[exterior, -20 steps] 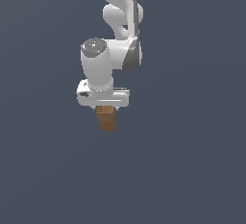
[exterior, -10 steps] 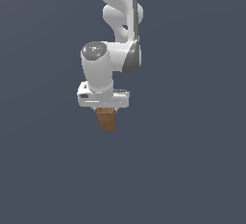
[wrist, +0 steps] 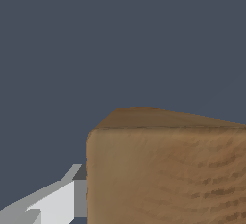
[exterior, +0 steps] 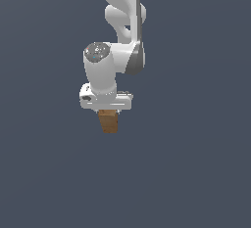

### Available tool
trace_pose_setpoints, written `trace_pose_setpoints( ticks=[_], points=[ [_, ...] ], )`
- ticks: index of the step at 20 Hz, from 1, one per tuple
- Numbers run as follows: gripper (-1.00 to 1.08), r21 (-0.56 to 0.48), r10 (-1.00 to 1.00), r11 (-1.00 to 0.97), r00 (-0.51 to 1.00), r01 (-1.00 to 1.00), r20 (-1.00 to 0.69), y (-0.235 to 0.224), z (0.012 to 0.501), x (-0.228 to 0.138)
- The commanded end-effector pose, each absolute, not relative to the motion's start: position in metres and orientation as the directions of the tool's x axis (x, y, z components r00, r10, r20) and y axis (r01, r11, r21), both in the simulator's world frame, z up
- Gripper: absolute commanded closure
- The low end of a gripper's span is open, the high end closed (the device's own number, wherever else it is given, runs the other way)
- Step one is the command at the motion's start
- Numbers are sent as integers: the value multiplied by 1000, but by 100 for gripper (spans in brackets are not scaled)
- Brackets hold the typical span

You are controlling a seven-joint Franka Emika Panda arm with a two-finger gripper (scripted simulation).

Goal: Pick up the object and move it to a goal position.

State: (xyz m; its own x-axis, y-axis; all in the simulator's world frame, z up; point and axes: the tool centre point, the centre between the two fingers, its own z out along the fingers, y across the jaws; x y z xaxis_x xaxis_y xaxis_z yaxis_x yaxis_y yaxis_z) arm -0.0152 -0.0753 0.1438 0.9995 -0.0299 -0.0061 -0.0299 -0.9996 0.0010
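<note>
A squarish, wood-grained brown block [exterior: 108, 121] stands on the floor under the smooth white pincer [exterior: 108, 113]. Around it lies only flat, featureless slate-grey backdrop [exterior: 196, 163].

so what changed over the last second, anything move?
Hardly anything. The wooden block stands on the floor under the gripper as before, at about the same spot in the exterior view. The arm's upper links look slightly shifted, the wrist perhaps a touch toward the exterior view's right. Nothing was let go or newly taken hold of; the wrist view shows one finger beside the block.
</note>
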Motion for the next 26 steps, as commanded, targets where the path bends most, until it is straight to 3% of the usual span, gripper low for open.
trace_pose_setpoints(
  ticks=[1, 26],
  points=[
    [108, 0, -26, -1000, 1000, -26, -1, -66, 149, -9],
    [108, 0, -27, -1000, 1000, -27, 0, 94, 217, 90]
  ],
)
